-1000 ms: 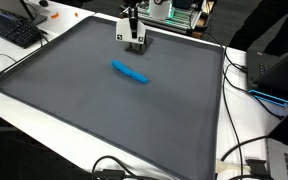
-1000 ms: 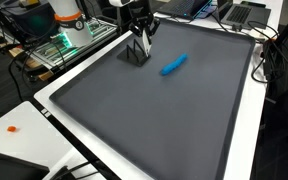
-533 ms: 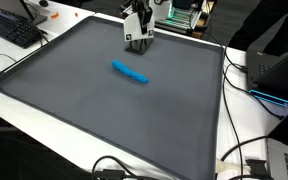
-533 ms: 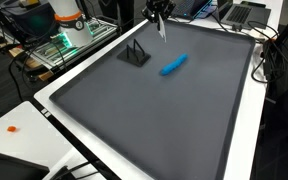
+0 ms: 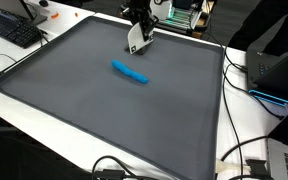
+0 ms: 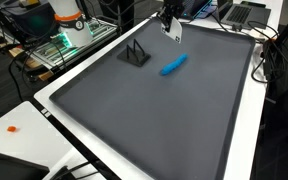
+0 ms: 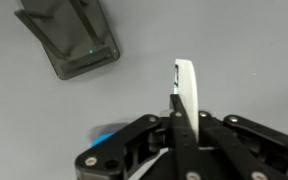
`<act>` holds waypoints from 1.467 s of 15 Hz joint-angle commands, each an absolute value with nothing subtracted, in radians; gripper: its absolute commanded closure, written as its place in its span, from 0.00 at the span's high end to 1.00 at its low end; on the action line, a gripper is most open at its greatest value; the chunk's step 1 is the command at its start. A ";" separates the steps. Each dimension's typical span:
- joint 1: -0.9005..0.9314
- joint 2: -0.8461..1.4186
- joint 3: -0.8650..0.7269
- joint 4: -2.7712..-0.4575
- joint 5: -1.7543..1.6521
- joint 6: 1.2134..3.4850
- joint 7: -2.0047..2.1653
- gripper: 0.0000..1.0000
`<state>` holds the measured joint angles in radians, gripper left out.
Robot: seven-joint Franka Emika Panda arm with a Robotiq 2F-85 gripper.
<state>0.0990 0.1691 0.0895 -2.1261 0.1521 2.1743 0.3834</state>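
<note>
My gripper (image 5: 139, 25) is shut on a thin white flat piece (image 5: 134, 40) and holds it above the far part of the dark grey mat (image 5: 104, 110). In the wrist view the white piece (image 7: 187, 85) stands edge-on between the jaws (image 7: 180, 112). A small black stand (image 6: 134, 55) sits empty on the mat, to one side of the gripper (image 6: 170, 22); it also shows in the wrist view (image 7: 69, 40). A blue elongated object (image 5: 131, 72) lies on the mat, also in an exterior view (image 6: 174, 65).
A keyboard (image 5: 14, 28) lies beside the mat. A metal frame with green light on it and a laptop (image 6: 239, 12) stand beyond the mat's edges. Cables (image 5: 239, 150) run along the white table. A small orange item (image 6: 12, 128) lies on the table.
The gripper has lifted the white piece off the black stand and carried it up and sideways, toward the blue object's side. The stand now sits empty.
</note>
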 commanded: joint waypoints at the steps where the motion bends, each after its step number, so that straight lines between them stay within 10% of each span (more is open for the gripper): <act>1: 0.118 0.288 0.087 -2.001 0.079 2.116 0.301 0.01; 22: 0.184 0.550 0.073 -1.769 -0.084 2.167 0.142 0.01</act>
<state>0.1697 0.5324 0.0877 -1.7835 -0.0563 2.1554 0.1500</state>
